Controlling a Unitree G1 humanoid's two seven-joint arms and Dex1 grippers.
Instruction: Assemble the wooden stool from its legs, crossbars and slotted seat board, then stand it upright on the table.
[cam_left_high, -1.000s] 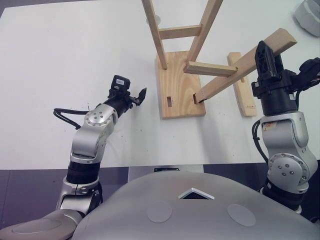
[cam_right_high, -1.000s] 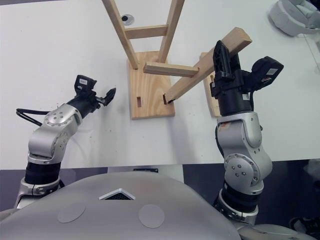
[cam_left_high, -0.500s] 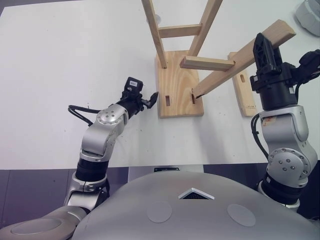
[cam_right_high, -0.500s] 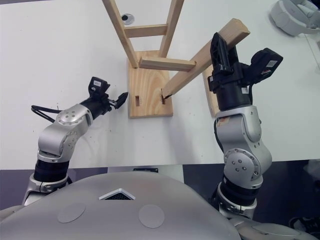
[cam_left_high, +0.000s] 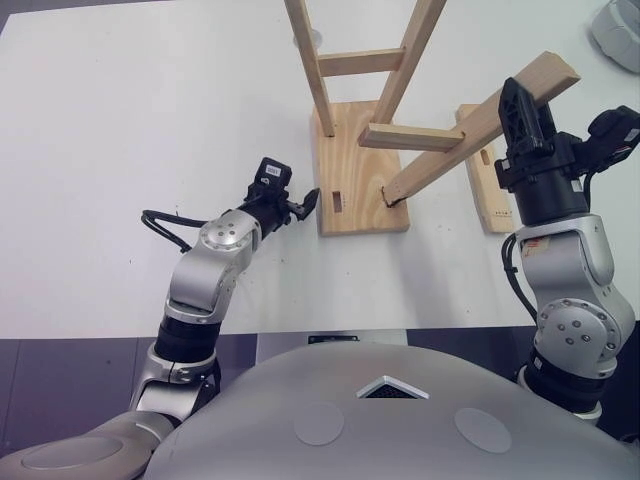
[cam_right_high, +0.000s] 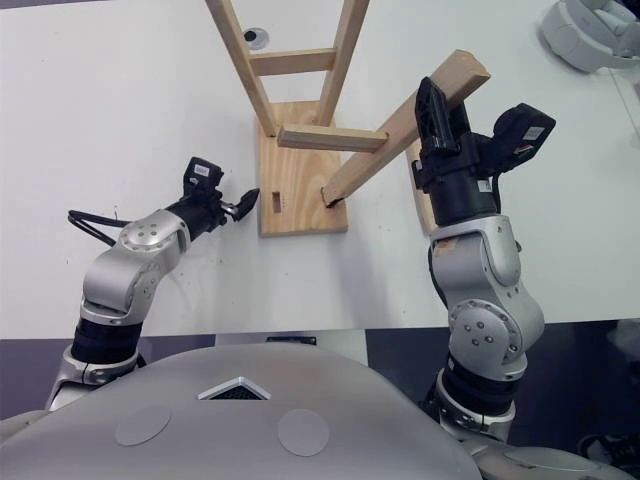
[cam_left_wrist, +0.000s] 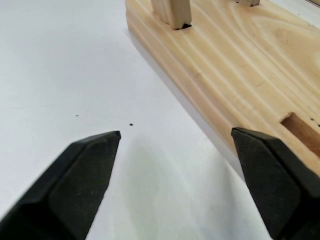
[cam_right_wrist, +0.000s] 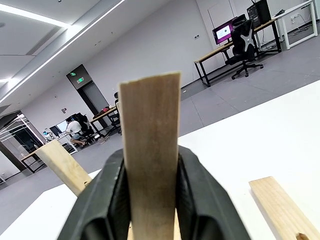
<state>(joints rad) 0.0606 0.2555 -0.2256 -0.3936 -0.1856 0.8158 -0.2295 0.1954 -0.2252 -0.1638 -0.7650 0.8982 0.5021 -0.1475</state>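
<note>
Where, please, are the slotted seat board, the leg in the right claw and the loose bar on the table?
slotted seat board (cam_left_high: 362, 212): left eye view, bare near face.
leg (cam_left_high: 430, 164): left eye view, mid shaft.
loose bar (cam_left_high: 495, 208): left eye view, near end.

Left arm: we keep it low, elbow bent, forearm stretched toward the seat board (cam_left_high: 365, 215). The left gripper (cam_left_high: 305, 200) sits just beside the board's left edge with its fingers spread apart. Right arm: we hold it upright on the board's right side, wrist raised. The right gripper (cam_left_high: 522, 100) is clamped around a slanted leg (cam_left_high: 430, 165).
</note>
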